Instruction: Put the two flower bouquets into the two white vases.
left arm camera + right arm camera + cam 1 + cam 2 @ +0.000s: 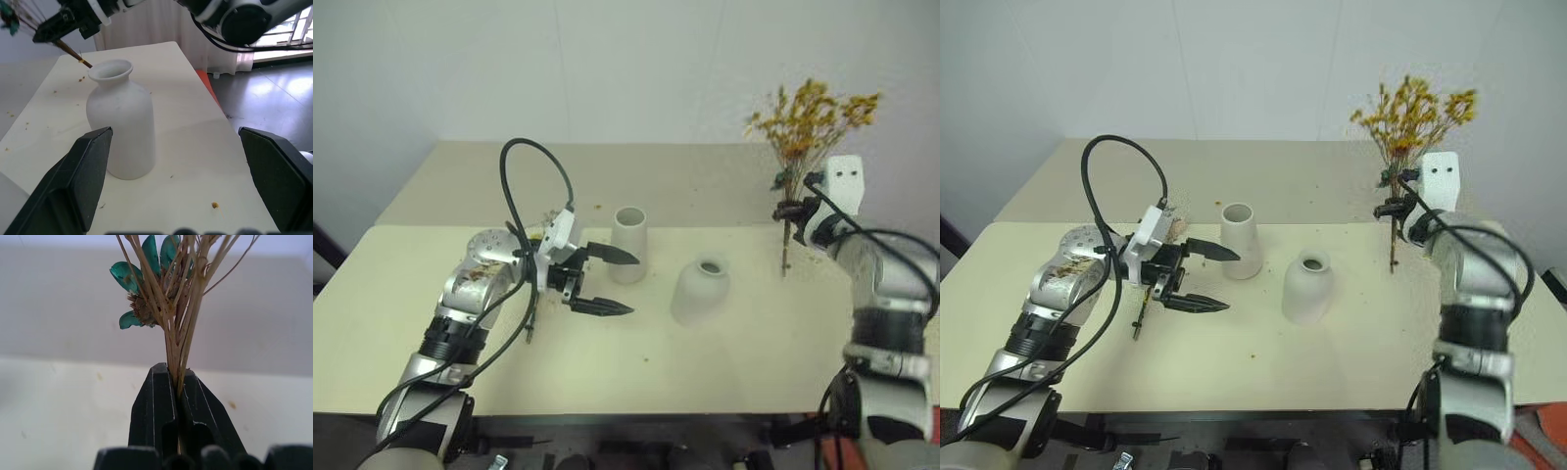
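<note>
my right fingers (177, 382) clamp the yellow bunch (811, 117) upright off the desk (754, 352), stems down for the squat vase (701, 291); left fingers (605, 282) apart, idle.

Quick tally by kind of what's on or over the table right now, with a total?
White vases: 2, the tall vase and the squat vase.
Flower bouquets: 2, the yellow bouquet clamped upright in the right gripper, and the sparse sprig lying on the table under the left gripper, jaws open.
Total: 4.
</note>
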